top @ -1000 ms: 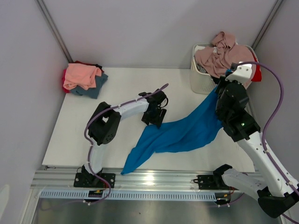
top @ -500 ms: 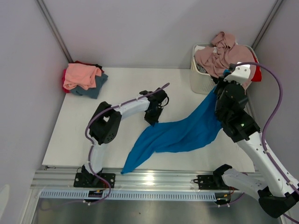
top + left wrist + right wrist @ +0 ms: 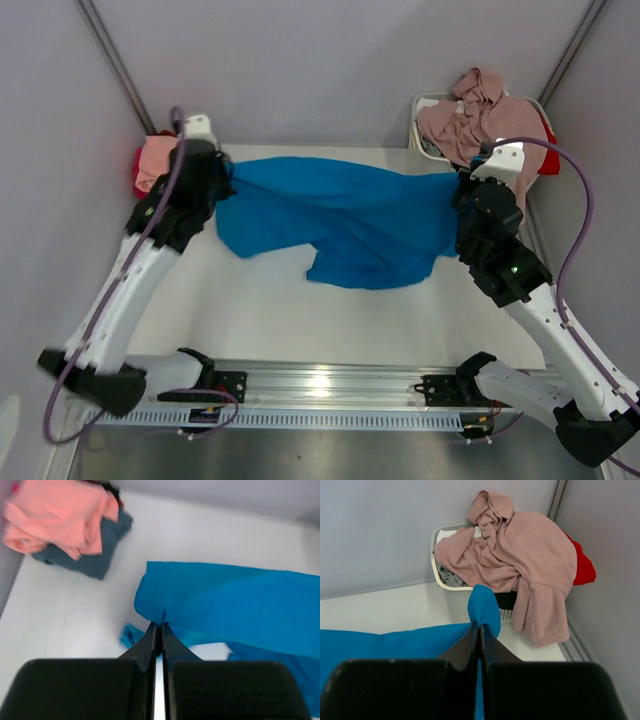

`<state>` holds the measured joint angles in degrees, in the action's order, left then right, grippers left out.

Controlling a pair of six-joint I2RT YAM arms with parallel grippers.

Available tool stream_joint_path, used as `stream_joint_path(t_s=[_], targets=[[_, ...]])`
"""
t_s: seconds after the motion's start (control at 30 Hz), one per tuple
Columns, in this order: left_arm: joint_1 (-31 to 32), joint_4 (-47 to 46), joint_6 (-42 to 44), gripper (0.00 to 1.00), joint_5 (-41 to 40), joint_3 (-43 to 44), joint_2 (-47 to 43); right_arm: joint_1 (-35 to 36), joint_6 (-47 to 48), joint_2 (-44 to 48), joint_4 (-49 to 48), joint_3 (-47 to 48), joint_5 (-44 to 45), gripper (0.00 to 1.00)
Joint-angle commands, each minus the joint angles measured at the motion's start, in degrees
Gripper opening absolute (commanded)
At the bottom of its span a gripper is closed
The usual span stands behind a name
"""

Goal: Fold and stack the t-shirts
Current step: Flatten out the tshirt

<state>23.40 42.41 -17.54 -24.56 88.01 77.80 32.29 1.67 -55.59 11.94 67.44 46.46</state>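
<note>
A bright blue t-shirt (image 3: 340, 215) hangs stretched between both grippers above the white table (image 3: 260, 310). My left gripper (image 3: 226, 181) is shut on its left end (image 3: 159, 611), my right gripper (image 3: 458, 188) shut on its right end (image 3: 484, 607). The shirt's lower part sags toward the table. A salmon pink t-shirt (image 3: 60, 515) lies on a slate blue-grey one (image 3: 95, 555) at the back left corner. A dusty mauve-pink t-shirt (image 3: 520, 555) is heaped over the basket, with a red one (image 3: 581, 565) behind it.
The white slatted basket (image 3: 428, 165) stands at the back right, close to my right arm. Grey walls (image 3: 300, 60) close in the back and both sides. A metal rail (image 3: 320, 385) runs along the near edge.
My left gripper closed on the blue shirt at the table's middle, then lifted it far up and to the back left. The shirt went from a crumpled diagonal to a spread, hanging sheet. The right arm barely moved.
</note>
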Motion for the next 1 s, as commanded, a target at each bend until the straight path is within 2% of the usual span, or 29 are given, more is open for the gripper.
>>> stream_joint_path(t_s=[0.0,0.2,0.23,0.33,0.5,0.63,0.7,0.73,0.77,0.8,0.87,0.9,0.97], targets=[[1.4,-1.5,1.1,0.01,-6.3,-7.6,-13.3,0.4,-0.9,1.0,-1.0,-0.6,-0.5,0.0],[3.9,5.7,-7.5,0.0,3.4,-22.4,-29.9,0.4,-1.1,0.4,-1.4,-1.3,-1.4,0.0],[4.5,6.7,-9.2,0.0,6.0,-26.4,-34.6,0.4,-1.2,0.3,-1.5,-1.3,-1.5,0.0],[6.2,8.6,-12.4,0.01,13.8,-31.0,-41.1,0.5,-1.4,-0.1,-1.1,-1.6,-2.7,0.0],[11.7,17.5,-18.7,0.01,16.3,-33.2,-44.2,0.8,-3.3,-1.0,-0.3,-1.6,-4.1,0.0],[14.6,19.8,-21.2,0.01,20.1,-34.7,-45.5,1.4,-3.4,-1.5,0.2,-1.3,-4.1,0.0],[15.4,19.4,-22.4,0.05,22.7,-36.1,-46.4,1.9,-3.6,-1.6,0.5,-1.2,-3.8,0.0],[15.6,19.1,-22.5,0.09,23.7,-36.5,-46.8,2.1,-3.7,-1.6,0.6,-1.2,-3.7,0.0],[15.8,18.7,-22.5,0.31,26.5,-37.7,-47.4,2.2,-3.7,-1.5,0.7,-1.2,-3.6,0.0],[16.0,17.9,-22.4,0.44,27.3,-37.9,-47.7,2.7,-3.6,-1.6,0.8,-1.2,-3.4,0.0],[16.2,17.3,-22.3,0.6,28.5,-38.6,-48.4,3.2,-3.6,-1.5,1.1,-1.0,-2.5,0.0],[16.2,16.5,-22.1,0.62,28.7,-38.9,-49.1,3.9,-3.4,-1.6,1.2,-1.0,-2.3,0.0],[16.2,15.7,-22.0,0.81,28.8,-39.1,-49.6,4.6,-3.3,-1.6,1.3,-0.7,-1.1,0.0]])
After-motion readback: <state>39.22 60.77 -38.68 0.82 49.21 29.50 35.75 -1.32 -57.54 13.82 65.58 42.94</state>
